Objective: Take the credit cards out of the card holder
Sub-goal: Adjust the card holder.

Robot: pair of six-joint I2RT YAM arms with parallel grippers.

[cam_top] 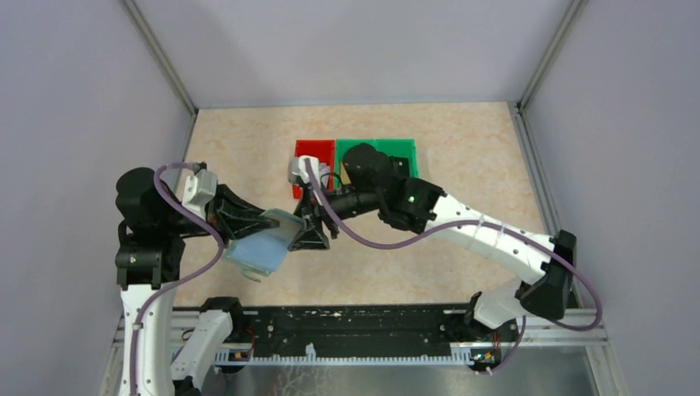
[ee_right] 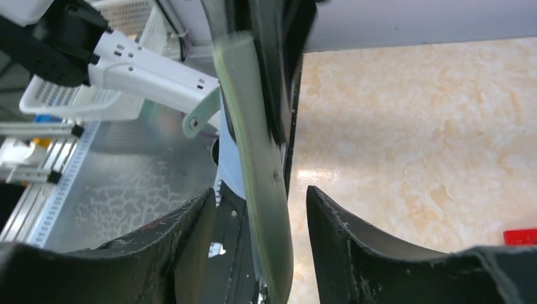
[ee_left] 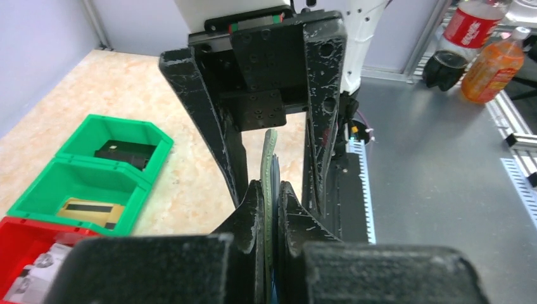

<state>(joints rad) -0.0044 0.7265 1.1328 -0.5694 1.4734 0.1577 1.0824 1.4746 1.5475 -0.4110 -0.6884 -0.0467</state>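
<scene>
The grey-green card holder [cam_top: 262, 245] hangs open above the table's front left, its pale blue inside facing up. My left gripper [cam_top: 266, 221] is shut on its edge. In the left wrist view [ee_left: 271, 190] the pads pinch the green sheet [ee_left: 269, 149]. My right gripper [cam_top: 310, 234] is open and straddles the holder's opposite edge [ee_right: 253, 139], its fingertips [ee_right: 199, 206] apart from it. A dark card [ee_left: 125, 152] lies in the far green bin and a tan striped card [ee_left: 88, 211] lies in the near green bin. No card shows in the holder.
Two green bins [cam_top: 394, 151] and a red bin [cam_top: 313, 152] stand at the back centre, partly under the right arm. A cola bottle [ee_left: 465, 28] and an orange bottle [ee_left: 497, 63] stand off the table. A white basket [ee_right: 95, 88] is beyond the table.
</scene>
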